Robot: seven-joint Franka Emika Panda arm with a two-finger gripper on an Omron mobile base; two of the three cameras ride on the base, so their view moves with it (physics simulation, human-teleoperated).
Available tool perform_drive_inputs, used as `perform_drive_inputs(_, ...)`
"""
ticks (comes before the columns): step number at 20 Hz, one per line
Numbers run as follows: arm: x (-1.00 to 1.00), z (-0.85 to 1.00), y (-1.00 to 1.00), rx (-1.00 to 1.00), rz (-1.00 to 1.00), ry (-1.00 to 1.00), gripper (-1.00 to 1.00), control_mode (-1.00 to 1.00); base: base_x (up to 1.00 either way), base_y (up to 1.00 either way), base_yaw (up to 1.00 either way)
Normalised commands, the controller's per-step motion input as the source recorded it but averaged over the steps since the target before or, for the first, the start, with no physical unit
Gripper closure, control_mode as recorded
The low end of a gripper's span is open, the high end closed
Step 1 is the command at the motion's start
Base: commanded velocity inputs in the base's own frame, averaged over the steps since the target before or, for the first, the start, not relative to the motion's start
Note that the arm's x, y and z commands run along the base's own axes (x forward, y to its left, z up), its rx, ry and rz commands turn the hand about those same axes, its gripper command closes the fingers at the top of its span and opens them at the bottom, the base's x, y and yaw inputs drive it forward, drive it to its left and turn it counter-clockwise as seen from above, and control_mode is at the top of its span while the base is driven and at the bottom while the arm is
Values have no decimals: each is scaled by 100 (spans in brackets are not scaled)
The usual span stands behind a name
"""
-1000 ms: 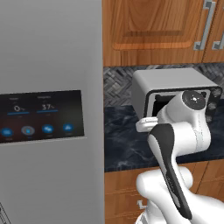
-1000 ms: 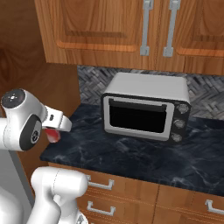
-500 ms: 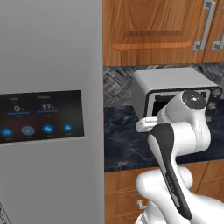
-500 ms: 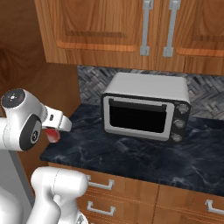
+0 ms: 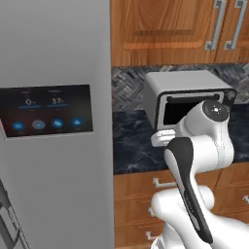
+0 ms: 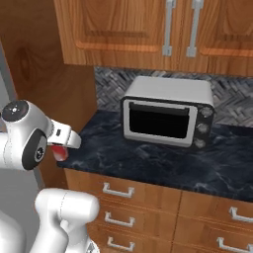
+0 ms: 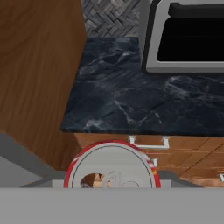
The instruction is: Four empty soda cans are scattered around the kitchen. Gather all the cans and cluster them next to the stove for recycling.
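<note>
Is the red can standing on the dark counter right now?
No, the red can is off the counter, out in front of its front edge.

Bare counter left of toaster oven, wood panel flanking.

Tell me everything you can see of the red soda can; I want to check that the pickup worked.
The red soda can is a small cylinder with red sides and a silvery top with a pull tab. In the hand view that top faces the camera at the bottom, right at the gripper. In the right base view a bit of red shows under the gripper, off the front left corner of the dark counter, not resting on it. It looks held.
</note>
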Motion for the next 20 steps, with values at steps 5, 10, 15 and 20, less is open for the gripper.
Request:
perform_drive_inputs(5, 0, 0, 0, 0, 0, 0, 100, 100, -58, -1, 18)
perform_drive_inputs(10, 0, 0, 0, 0, 0, 0, 100, 100, -46, -1, 55)
perform_drive_inputs(15, 0, 0, 0, 0, 0, 0, 100, 100, -28, 0, 81)
perform_drive_inputs(20, 0, 0, 0, 0, 0, 0, 100, 100, -5, 4, 95)
